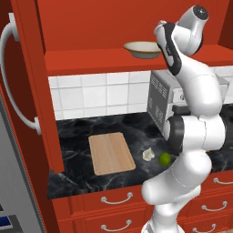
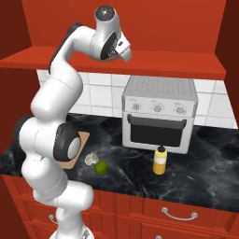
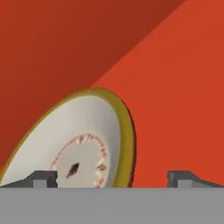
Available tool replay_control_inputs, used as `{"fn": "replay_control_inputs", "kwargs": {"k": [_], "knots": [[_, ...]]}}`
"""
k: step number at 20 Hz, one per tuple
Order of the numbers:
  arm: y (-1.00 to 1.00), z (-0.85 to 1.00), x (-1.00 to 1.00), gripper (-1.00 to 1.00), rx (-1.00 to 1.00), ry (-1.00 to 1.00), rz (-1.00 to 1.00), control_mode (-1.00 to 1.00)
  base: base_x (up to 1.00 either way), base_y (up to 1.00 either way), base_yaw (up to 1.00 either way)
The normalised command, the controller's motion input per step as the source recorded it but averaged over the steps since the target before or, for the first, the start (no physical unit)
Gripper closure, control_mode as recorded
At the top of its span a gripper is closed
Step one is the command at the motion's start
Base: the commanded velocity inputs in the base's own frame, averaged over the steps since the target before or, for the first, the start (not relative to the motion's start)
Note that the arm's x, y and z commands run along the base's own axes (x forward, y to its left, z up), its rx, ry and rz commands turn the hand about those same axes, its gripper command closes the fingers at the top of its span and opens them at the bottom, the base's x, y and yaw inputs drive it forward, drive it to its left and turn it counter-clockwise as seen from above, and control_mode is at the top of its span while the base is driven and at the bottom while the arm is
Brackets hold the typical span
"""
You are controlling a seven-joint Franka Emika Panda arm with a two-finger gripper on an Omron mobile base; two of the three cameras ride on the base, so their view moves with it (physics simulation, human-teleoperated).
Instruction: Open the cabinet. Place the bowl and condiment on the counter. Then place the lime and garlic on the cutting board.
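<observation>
The cabinet (image 1: 32, 82) hangs above the counter (image 1: 82, 132), its door swung open to the left. The bowl (image 1: 142, 49) sits on the cabinet's bottom shelf, near the middle, and in the hand view the bowl (image 3: 83, 144) lies just ahead of the gripper (image 3: 111, 177), nearer its left fingertip. On the counter below, the cutting board (image 1: 111, 153) lies to the left. The garlic (image 1: 148, 154) rests just right of the board, and the lime (image 1: 164, 158) is just beside the garlic, farther right. A toaster oven (image 2: 158, 114) stands at the back against the tiled wall (image 1: 91, 93). The condiment (image 2: 160, 160) stands upright in front of the oven, well to the right of the lime. Drawers (image 1: 116, 200) run below the counter's front edge.
</observation>
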Motion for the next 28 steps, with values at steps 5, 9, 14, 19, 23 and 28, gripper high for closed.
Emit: {"fn": "replay_control_inputs", "kwargs": {"k": [5, 9, 14, 19, 23, 28], "knots": [[-0.12, -0.13, 0.54, -1.00, 0.00, 0.04, 0.00, -1.00, 0.00, 0.00, 0.00], [-0.17, -0.08, 0.53, -1.00, 0.00, 0.05, 0.00, -1.00, 0.00, 0.00, 0.00], [-0.13, -0.12, 0.55, -1.00, 0.00, 0.05, 0.00, -1.00, 0.00, 0.00, 0.00], [-0.08, -0.09, 0.54, -1.00, 0.00, 0.07, 0.00, -1.00, 0.00, 0.00, 0.00], [-0.01, 0.00, 0.08, -1.00, 0.01, 0.00, 0.00, -1.00, 0.00, 0.00, 0.00], [-0.03, 0.17, 0.03, -1.00, 0.02, -0.01, 0.01, -1.00, 0.00, 0.00, 0.00]]}}
